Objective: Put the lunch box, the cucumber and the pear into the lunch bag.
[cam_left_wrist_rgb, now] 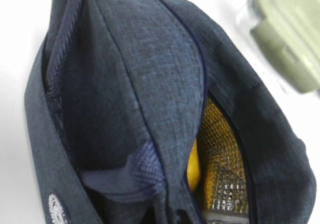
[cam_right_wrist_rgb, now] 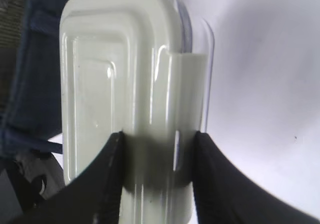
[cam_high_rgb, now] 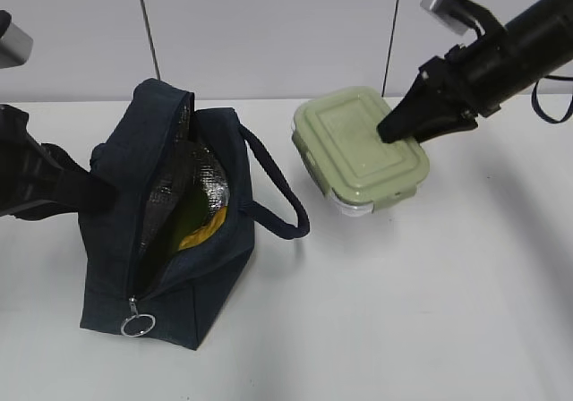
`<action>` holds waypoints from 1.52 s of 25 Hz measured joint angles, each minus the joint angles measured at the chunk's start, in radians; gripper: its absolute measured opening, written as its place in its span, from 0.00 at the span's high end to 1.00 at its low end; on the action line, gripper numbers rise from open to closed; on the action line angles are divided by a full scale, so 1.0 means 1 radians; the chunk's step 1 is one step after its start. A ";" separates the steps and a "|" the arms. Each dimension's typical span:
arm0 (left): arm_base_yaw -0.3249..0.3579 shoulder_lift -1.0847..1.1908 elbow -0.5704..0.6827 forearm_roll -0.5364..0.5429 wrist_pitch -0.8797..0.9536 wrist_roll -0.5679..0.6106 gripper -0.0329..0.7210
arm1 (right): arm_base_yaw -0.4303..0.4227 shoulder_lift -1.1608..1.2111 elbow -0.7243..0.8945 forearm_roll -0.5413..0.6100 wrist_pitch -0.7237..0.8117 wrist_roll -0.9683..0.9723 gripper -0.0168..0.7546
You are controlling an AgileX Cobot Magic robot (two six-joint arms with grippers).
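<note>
Exterior view: the right gripper [cam_high_rgb: 394, 131] held the lunch box [cam_high_rgb: 358, 149] by its end, while the left gripper [cam_high_rgb: 89, 195] gripped the near wall of the lunch bag [cam_high_rgb: 170, 285], beyond whose open mouth the box was. Inside showed the yellow pear [cam_left_wrist_rgb: 193, 169] and something green, probably the cucumber [cam_high_rgb: 183, 217]. A shallow hold across the ridged lid risked the box slipping, or catching on the bag's narrow opening.

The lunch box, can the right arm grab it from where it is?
Yes, it already has. The right gripper is already over the lunch box, its fingers closed on the box's end. Nothing lies in the way, and the lunch bag stands apart.
</note>
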 joint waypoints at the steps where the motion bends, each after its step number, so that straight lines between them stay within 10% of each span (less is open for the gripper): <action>1: 0.000 0.000 0.000 0.000 0.000 0.000 0.95 | 0.000 -0.013 -0.009 0.016 0.000 0.002 0.63; 14: 0.000 0.000 0.000 0.000 0.000 0.000 0.95 | 0.228 -0.087 -0.057 0.068 -0.081 0.247 0.63; 22: 0.000 0.000 0.000 0.001 0.000 0.000 0.95 | 0.402 -0.089 -0.057 -0.116 -0.237 0.492 0.64; 38: -0.001 0.000 0.000 -0.005 -0.005 0.003 0.95 | 0.439 -0.071 -0.057 -0.374 -0.255 0.702 0.64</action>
